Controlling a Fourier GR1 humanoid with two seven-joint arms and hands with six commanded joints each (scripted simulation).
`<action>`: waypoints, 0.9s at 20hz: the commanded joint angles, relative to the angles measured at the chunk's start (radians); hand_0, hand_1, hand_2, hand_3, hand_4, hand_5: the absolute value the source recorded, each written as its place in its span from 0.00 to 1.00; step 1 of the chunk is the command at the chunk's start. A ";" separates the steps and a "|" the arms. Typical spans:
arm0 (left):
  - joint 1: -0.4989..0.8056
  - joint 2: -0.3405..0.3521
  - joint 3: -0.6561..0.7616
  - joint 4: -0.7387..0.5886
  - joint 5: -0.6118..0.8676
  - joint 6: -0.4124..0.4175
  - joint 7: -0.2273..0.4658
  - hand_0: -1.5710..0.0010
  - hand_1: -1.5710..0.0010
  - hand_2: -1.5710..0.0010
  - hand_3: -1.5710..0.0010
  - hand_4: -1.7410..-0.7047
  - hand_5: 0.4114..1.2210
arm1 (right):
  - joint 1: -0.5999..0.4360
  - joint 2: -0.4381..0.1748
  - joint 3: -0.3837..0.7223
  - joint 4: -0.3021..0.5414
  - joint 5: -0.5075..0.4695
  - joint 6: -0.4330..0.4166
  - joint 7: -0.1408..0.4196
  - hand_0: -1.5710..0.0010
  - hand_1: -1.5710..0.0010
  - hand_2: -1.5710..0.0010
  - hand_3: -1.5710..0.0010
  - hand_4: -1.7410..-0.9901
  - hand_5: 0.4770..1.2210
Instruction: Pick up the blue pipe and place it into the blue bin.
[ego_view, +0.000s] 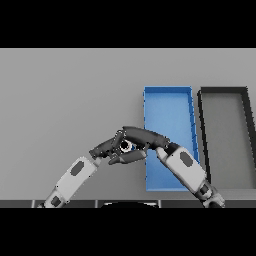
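Observation:
A small blue pipe (126, 146) shows end-on just left of the blue bin (168, 102), above the grey table. My right hand (143, 138) comes in from the lower right across the bin's left wall. Its fingers curl over the pipe and its thumb closes under it. My left hand (102, 148) comes in from the lower left, its fingers stretched out straight, with the tips meeting the right hand beside the pipe. Most of the pipe is hidden by the two hands.
A dark grey bin (223, 93) stands right beside the blue bin on its right. Both bins are long and run away from me. My right forearm (186, 170) lies over the near part of the blue bin.

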 joint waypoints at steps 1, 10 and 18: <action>0.000 0.005 0.010 -0.001 -0.005 -0.015 0.010 0.68 0.74 0.73 0.89 0.61 0.95 | 0.002 0.001 0.001 0.001 -0.003 0.002 -0.003 0.01 0.01 0.01 0.01 0.34 0.98; 0.010 -0.027 0.043 0.025 -0.096 0.020 -0.014 0.96 0.96 0.96 0.99 0.88 0.34 | 0.008 0.003 0.022 -0.040 -0.013 -0.041 0.017 0.00 0.00 0.00 0.00 0.34 1.00; 0.050 -0.027 0.052 0.008 -0.068 0.033 0.096 0.99 0.99 0.99 1.00 0.83 0.20 | 0.000 0.035 -0.027 -0.015 -0.189 -0.066 0.068 0.00 0.00 0.00 0.00 0.33 1.00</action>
